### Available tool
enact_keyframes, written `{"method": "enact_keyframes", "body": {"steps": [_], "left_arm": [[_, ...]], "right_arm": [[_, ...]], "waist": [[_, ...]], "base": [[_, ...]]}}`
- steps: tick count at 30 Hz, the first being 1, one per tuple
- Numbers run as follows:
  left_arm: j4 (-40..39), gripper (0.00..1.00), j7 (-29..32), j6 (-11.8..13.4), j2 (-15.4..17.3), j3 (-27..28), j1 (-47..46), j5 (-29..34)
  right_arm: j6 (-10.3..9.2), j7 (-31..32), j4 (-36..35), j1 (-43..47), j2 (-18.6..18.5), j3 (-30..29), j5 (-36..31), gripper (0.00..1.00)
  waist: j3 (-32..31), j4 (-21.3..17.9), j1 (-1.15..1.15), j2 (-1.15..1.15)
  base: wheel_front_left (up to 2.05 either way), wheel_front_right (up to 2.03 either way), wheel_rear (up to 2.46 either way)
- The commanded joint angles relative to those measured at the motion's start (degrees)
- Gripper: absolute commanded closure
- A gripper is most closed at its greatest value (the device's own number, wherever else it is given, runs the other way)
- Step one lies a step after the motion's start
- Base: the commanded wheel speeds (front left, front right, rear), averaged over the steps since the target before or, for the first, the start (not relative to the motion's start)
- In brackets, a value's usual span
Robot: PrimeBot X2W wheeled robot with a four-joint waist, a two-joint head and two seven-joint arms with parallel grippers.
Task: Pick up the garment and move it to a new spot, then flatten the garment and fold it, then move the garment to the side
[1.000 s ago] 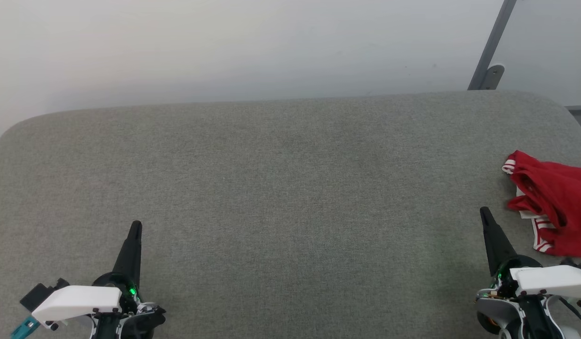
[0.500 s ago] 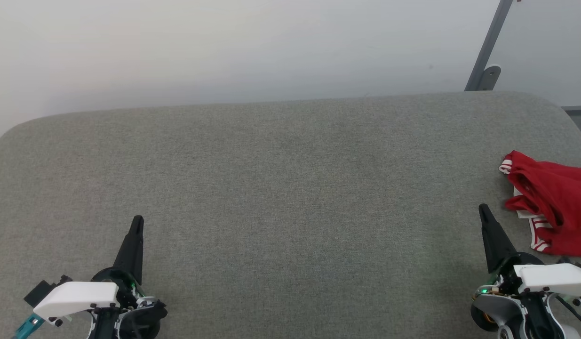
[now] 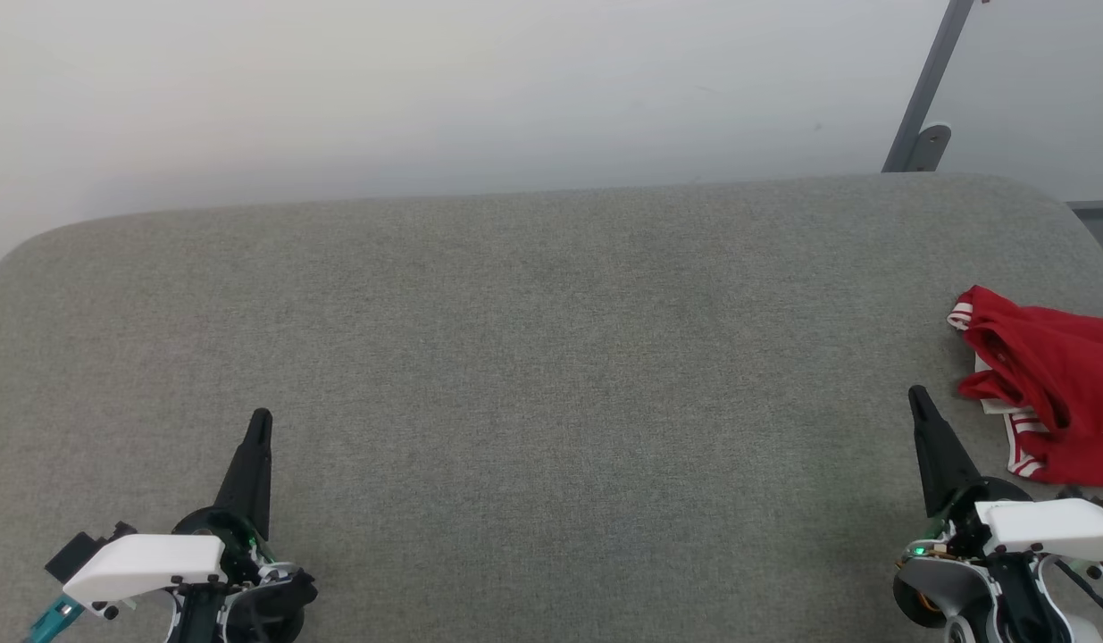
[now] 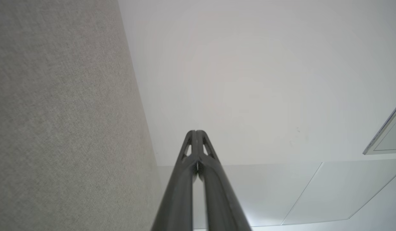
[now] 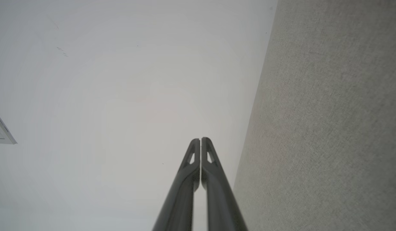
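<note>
Both closed and empty, the left gripper and right gripper could nudge the crumpled red white-trimmed jersey off the grey fabric desk at its right edge.

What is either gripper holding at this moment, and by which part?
Nothing is held. The left gripper and right gripper are both shut on nothing. The garment lies crumpled on the grey surface, in neither's grip.

You get no readable text, number, brand or sign in any view. Garment crumpled at right edge of head view: red folds and red-white striped trim face you, no lettering legible on them.
</note>
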Motion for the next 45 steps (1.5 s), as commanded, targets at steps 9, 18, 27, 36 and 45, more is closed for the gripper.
{"method": "enact_keyframes", "body": {"steps": [9,18,27,36,45], "left_arm": [[0.0,1.0,0.4,0.1,-0.2,0.3,-0.8,0.1],[0.0,1.0,0.4,0.1,-0.2,0.4,-0.8,0.2],[0.0,1.0,0.5,0.1,-0.3,0.5,-0.8,0.3],[0.0,1.0,0.5,0.1,-0.4,0.5,-0.8,0.4],[0.0,1.0,0.6,0.1,-0.4,0.6,-0.8,0.4]], "right_arm": [[-0.02,0.1,0.1,-0.2,0.1,0.0,0.2,1.0],[-0.02,0.1,0.1,-0.2,0.1,0.1,0.2,1.0],[-0.02,0.1,0.1,-0.2,0.1,0.1,0.2,1.0],[-0.02,0.1,0.1,-0.2,0.1,0.1,0.2,1.0],[-0.02,0.1,0.1,-0.2,0.1,0.0,0.2,1.0]], "waist": [[0.0,0.0,0.0,0.0],[0.0,0.0,0.0,0.0],[0.0,0.0,0.0,0.0],[0.0,0.0,0.0,0.0],[0.0,0.0,0.0,0.0]], "base": [[0.0,0.0,0.0],[0.0,0.0,0.0],[0.0,0.0,0.0],[0.0,0.0,0.0],[0.0,0.0,0.0]]}}
